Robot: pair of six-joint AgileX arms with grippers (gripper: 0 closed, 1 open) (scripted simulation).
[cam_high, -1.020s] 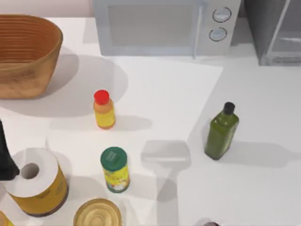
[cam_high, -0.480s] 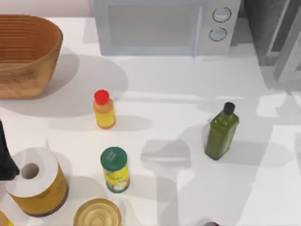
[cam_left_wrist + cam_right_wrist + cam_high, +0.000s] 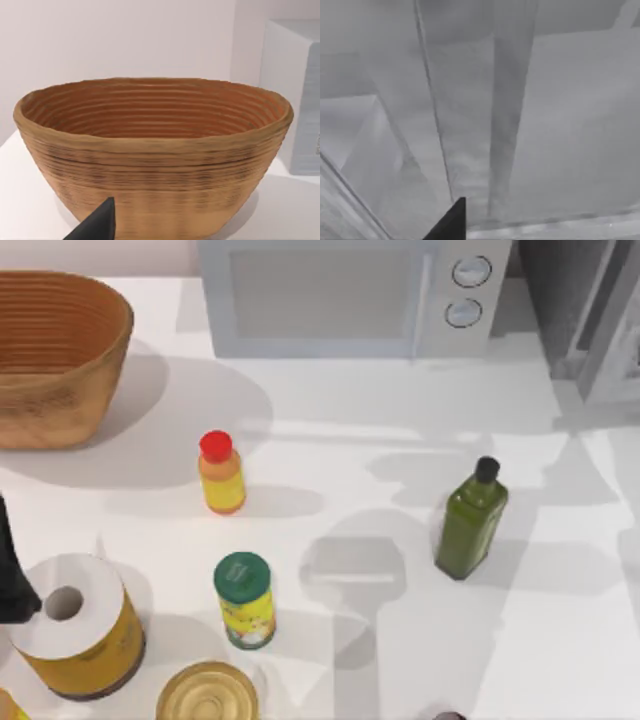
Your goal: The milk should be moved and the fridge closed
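Note:
The fridge (image 3: 556, 290) stands at the table's back right corner, a grey cabinet whose door (image 3: 617, 332) is angled out from it, its grey frame running toward the right edge. The right wrist view looks close onto the fridge's pale grey panels (image 3: 470, 110), with a dark tip of my right gripper (image 3: 451, 221) in front of them. The milk is out of view. My left arm (image 3: 10, 570) is parked at the table's left edge; a dark tip of my left gripper (image 3: 97, 226) faces the woven basket (image 3: 150, 150).
A light-grey microwave (image 3: 340, 295) stands at the back centre and the basket (image 3: 55, 355) at the back left. On the table are a red-capped orange bottle (image 3: 221, 473), a green oil bottle (image 3: 472, 520), a green-lidded can (image 3: 245, 598), a paper roll (image 3: 75, 625) and a tin (image 3: 207, 695).
The fridge door has swung, its frame shifting toward the top view's right edge. Shadows now spread across the right half of the table. The bottles and my left arm have not moved.

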